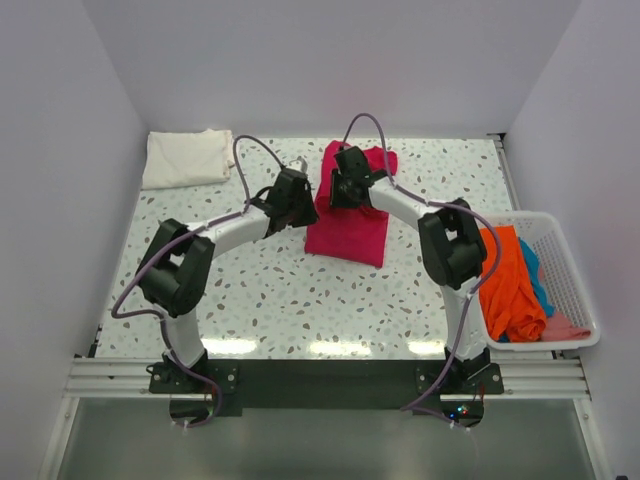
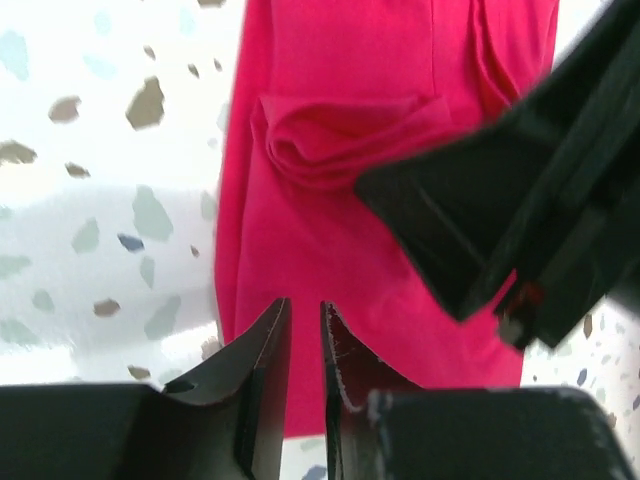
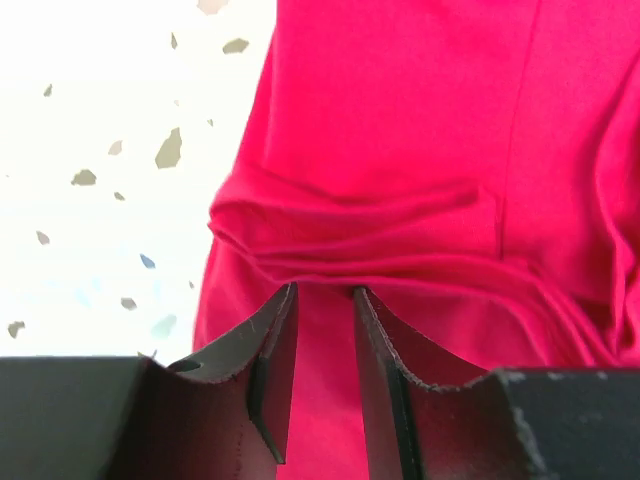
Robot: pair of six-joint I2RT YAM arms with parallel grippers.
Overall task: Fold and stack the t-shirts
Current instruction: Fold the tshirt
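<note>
cream shirt (image 1: 185, 158): folded flat, far left corner of the table (image 1: 280, 290), well apart from both arms
left gripper (image 2: 303, 312): at the left edge of the red shirt, near its middle; fingers (image 2: 268, 345) a narrow slit apart, cloth and table show through the slit, nothing pinched, so released
red shirt (image 1: 348, 235): mid table, slightly right of centre, long strip running near to far; near end lies flat and squared, far end is bunched and wider; a rumpled fold crosses it partway up, plain in both wrist views
right gripper (image 3: 325, 292): over the red shirt toward its far half, just right of the left gripper; fingertips (image 3: 285, 305) sit right at the bunched fold, a small gap between them; cannot tell whether cloth is pinched or only touched
basket (image 1: 570, 250): white mesh, right edge of the table, beside the right arm
orange shirt (image 1: 510, 280): in the basket, heaped loose, left side, hangs against the near-left rim
blue shirt (image 1: 536, 275): in the basket, mostly under the orange one, only a strip shows
pink shirt (image 1: 566, 328): in the basket, near corner, a small patch shows
</note>
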